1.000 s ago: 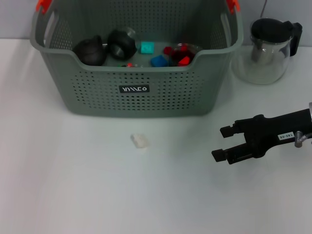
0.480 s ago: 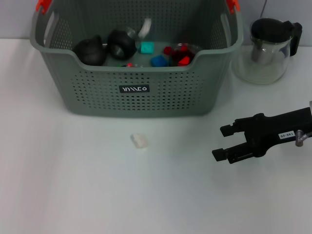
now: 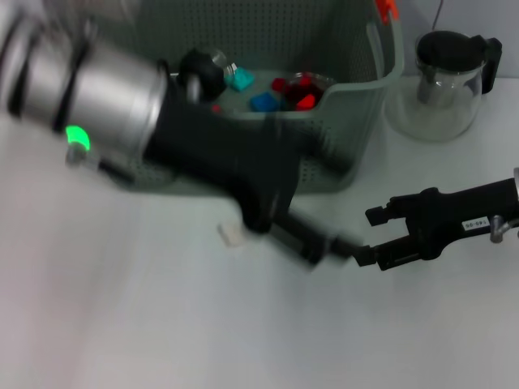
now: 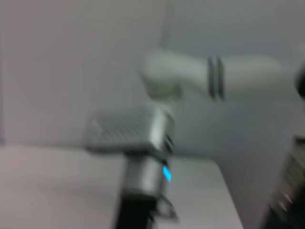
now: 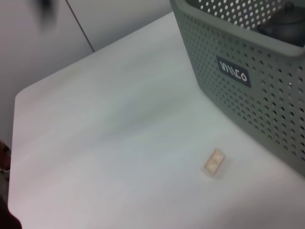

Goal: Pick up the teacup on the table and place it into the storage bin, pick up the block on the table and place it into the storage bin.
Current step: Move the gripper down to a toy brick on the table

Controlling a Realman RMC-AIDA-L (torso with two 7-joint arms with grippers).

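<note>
right end effector (image 3: pixel 366 237) low over the counter (image 3: pixel 162 340) on the robot's right side, fingers spread wide, nothing between them, pointing toward the middle of the counter

left arm (image 3: pixel 122 105) swings across the head view from upper left toward centre, heavily smeared; green light lit on its silver wrist section. left end effector (image 3: pixel 316 243) sits at the smeared tip just beside the right one's fingers, cannot tell whether its fingers are spread or closed, cannot tell if it carries anything

small pale block (image 3: pixel 232 234) lies flat on the counter, in front of the storage bin (image 3: pixel 357 121), apart from its front wall, partly tucked under the left arm in the head view. right wrist view shows it clearly: block (image 5: pixel 214 162) alone on bare counter, near the bin wall that carries the black label (image 5: pixel 232 72) with white lettering

storage bin: grey-green, perforated, orange clip (image 3: pixel 388 8) on its right rim; left half hidden by the arm. Inside, visible: a round black item (image 3: pixel 203 71), teal piece (image 3: pixel 242 79), blue piece (image 3: pixel 264 101), red pieces (image 3: pixel 302 93) in or beside a clear cup-like thing, too unclear to call it the teacup

glass teapot (image 3: pixel 448 85) with black lid stands on the counter just right of the bin, far right corner

left wrist view is only blur: a white arm link and a silver housing with a blue light
</note>
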